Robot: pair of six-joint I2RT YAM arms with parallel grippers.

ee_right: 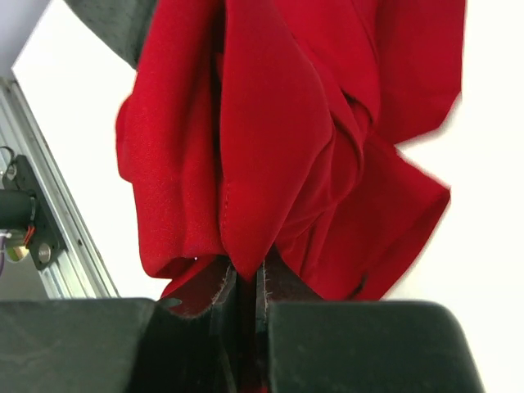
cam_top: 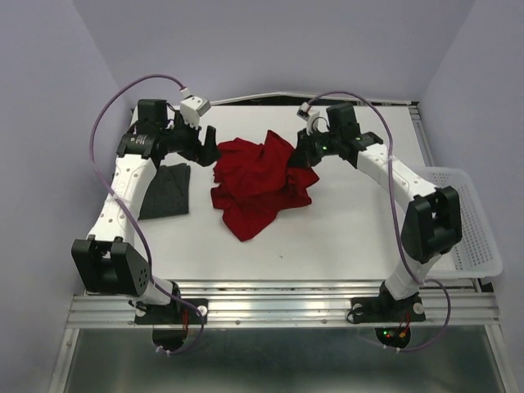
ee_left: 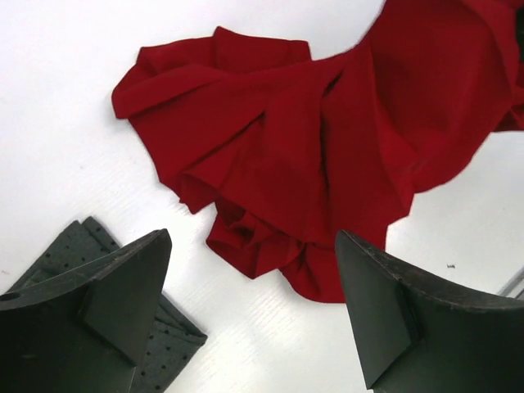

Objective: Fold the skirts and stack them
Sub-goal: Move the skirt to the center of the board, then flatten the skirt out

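Note:
The red skirt [cam_top: 258, 184] lies crumpled at the middle of the white table [cam_top: 352, 237]. My right gripper [cam_top: 300, 154] is shut on a fold of it at its far right side and lifts that part; in the right wrist view the red cloth [ee_right: 270, 139] hangs from the pinched jaws. The dark grey dotted skirt [cam_top: 166, 191] lies folded flat at the left. My left gripper [cam_top: 206, 146] is open and empty, well above the table at the red skirt's far left edge. The left wrist view shows the red skirt [ee_left: 327, 139] ahead and the grey skirt [ee_left: 168, 348] below the left finger.
A white mesh basket [cam_top: 467, 221] stands at the table's right edge, beside the right arm. A metal rail [cam_top: 286, 299] runs along the near edge. Purple cables arc over both arms.

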